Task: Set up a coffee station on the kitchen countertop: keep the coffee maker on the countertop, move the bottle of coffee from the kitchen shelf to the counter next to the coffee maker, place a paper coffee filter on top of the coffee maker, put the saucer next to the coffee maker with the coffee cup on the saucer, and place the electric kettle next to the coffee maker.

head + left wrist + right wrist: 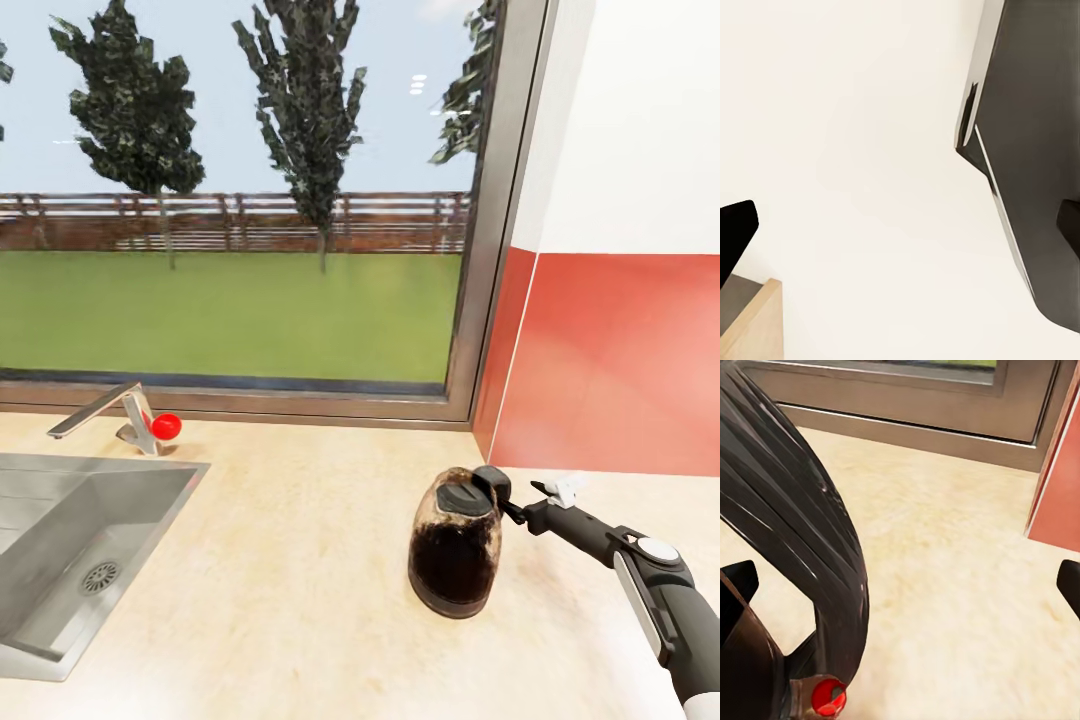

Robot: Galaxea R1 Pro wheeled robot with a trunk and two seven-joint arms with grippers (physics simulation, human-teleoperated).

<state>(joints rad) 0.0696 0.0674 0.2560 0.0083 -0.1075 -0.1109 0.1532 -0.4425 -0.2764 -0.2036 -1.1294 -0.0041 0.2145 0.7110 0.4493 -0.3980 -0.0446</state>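
Observation:
The electric kettle (455,550), a clear glass pot with a black lid and dark liquid, stands upright on the pale countertop (300,580) close to the corner. My right gripper (530,508) reaches in from the right, level with the kettle's black handle (493,484) and just beside it. In the right wrist view that loop handle (810,525) looms large and close, while the right gripper (904,585) is open with its fingertips (739,585) far apart. My left gripper (900,229) is open over a white surface. The coffee maker, bottle of coffee, saucer, coffee cup and filter are out of view.
A grey inset sink (40,600) with a steel faucet (105,410) and a red knob (165,427) lies to the left. A large window (250,200) runs along the back. A red wall panel (620,360) closes the corner on the right.

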